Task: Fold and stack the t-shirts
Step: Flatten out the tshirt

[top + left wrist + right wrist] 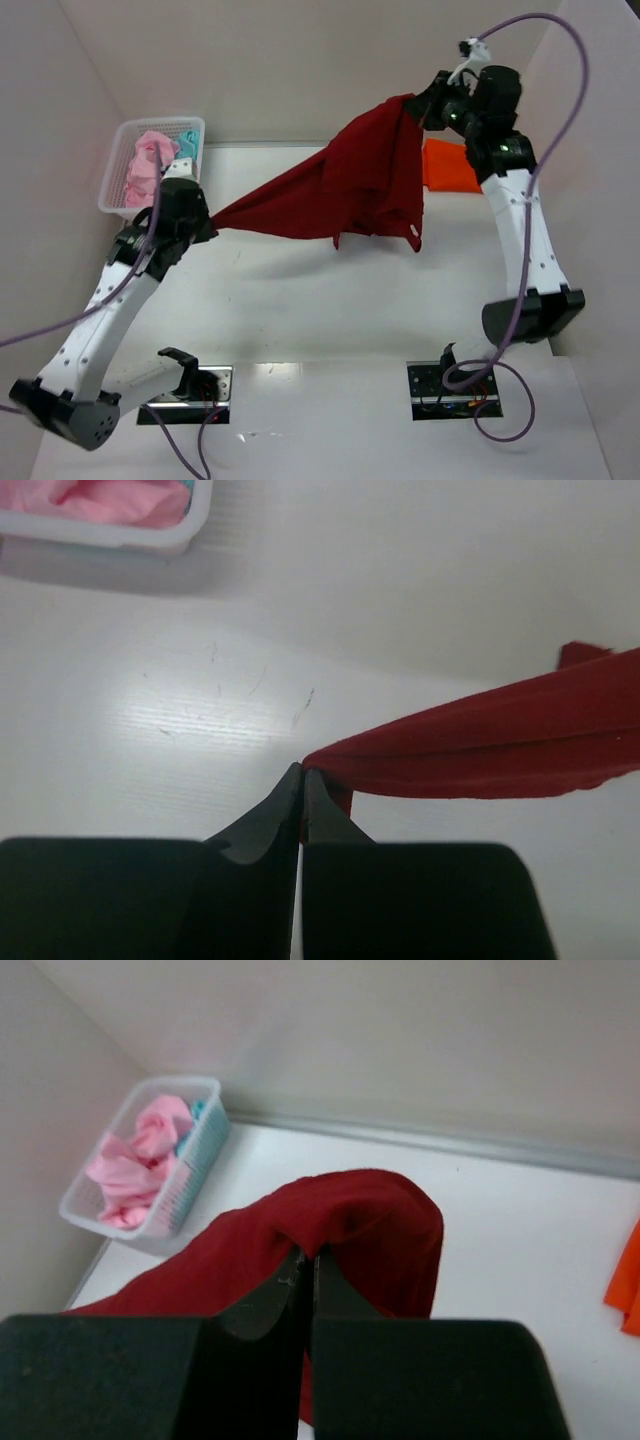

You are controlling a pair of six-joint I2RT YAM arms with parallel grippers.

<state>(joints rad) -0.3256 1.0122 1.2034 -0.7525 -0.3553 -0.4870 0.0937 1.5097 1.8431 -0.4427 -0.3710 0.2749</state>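
Two arms hold a single garment between them. The dark red t-shirt (360,185) hangs off the worktop (300,300), spanning diagonally from the left side of the scene up to the far right.

1. Left arm (110,320): the left jaws are closed on a bunched edge of the dark red t-shirt. In the left wrist view the fingertips (290,790) meet with no gap, and the cloth runs away from them to the right in a tight, narrow band above the worktop.

2. Right arm (520,220): the right jaws are closed on a fold of the same shirt, held high near the far right corner. In the right wrist view the cloth drapes over and around the tips.

3. Cloth condition: the shirt fans out from the left grip point and widens toward the right grip point. Its loose lower edge hangs below the right arm's grip. Whether the lowest corner touches the worktop cannot be determined.

4. Other garments: a bright orange t-shirt (450,165) lies flat on the worktop at the far right, partly hidden behind the red cloth and the right arm. Pale pink t-shirts (148,165) and a teal t-shirt (187,145) sit crumpled inside the white mesh basket (112,190) at the far left corner, just beyond the left arm's wrist.
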